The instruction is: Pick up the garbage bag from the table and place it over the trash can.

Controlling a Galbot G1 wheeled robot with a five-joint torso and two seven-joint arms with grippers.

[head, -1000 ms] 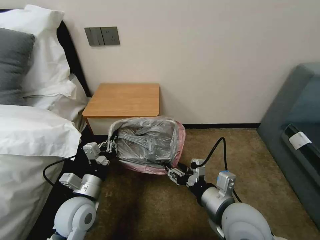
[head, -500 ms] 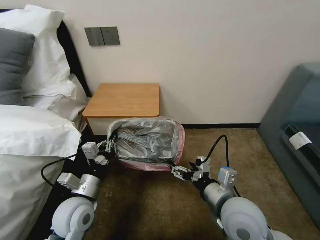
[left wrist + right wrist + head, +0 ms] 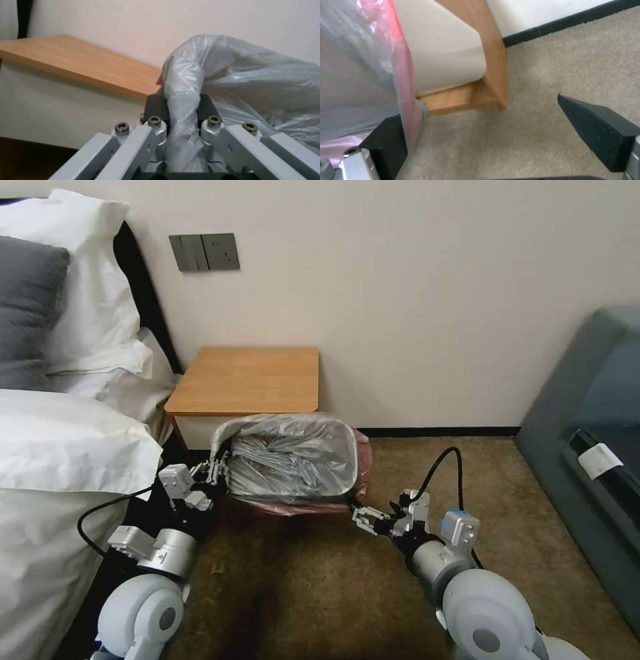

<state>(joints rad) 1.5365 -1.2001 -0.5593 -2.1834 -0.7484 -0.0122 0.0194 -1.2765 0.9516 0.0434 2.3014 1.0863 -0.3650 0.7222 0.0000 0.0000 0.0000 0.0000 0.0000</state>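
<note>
A: Since the earlier frame your right pincer (image 3: 358, 513) had drawn back from the near right corner of the garbage bag (image 3: 293, 463), and the bag's mouth had settled lower and flatter round the rim.

B: Was it holding anything by then?

A: No. In the right wrist view its pads stood wide apart, one of them just beside the pinkish-red edge (image 3: 405, 82) and the other out over the carpet. It had let go.

B: And the left?

A: Your left pincer (image 3: 181, 110) was clamped on a twisted fold of the bag at the near left corner, with the film bunched up between the pads. In the head view it sat touching that corner (image 3: 220, 468).

B: So where was the bag itself?

A: Off the table (image 3: 250, 379), which stood bare just behind. The bag was spread over the trash can (image 3: 343, 500), whose body was almost wholly hidden by the film, so I judged the job nearly done.

B: How should I have finished that corner?

A: Carry the left fold outward and down past the rim before opening, gently, since film that thin drags back or tears if pulled hard.
</note>
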